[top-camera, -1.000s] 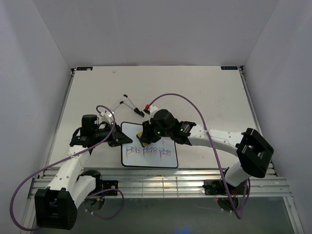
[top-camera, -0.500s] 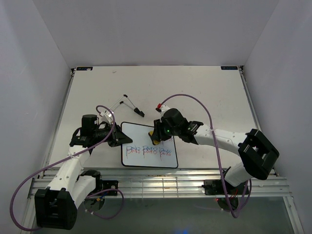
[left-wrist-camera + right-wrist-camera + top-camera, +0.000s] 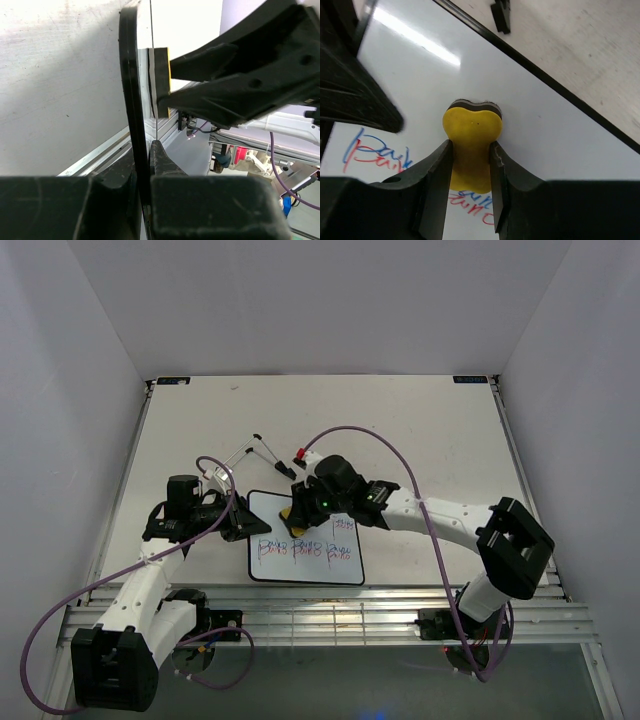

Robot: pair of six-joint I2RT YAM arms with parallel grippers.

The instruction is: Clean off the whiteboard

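Finds the whiteboard (image 3: 262, 508) held up above the table near its front edge, red-and-blue handwriting (image 3: 305, 549) unwiped across its near half; risks the board skidding or tipping under a hard stroke, given only a pinch at its left rim. Shows the left gripper (image 3: 146, 160) clamped on that rim; shows the right gripper (image 3: 470, 146) narrowed tight around the yellow eraser (image 3: 471, 131), felt side against the white face just beyond the writing.

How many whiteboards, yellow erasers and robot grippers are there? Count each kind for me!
whiteboard: 1
yellow eraser: 1
grippers: 2, the left gripper pinching the board's edge, the right gripper squeezing the eraser
Total: 4
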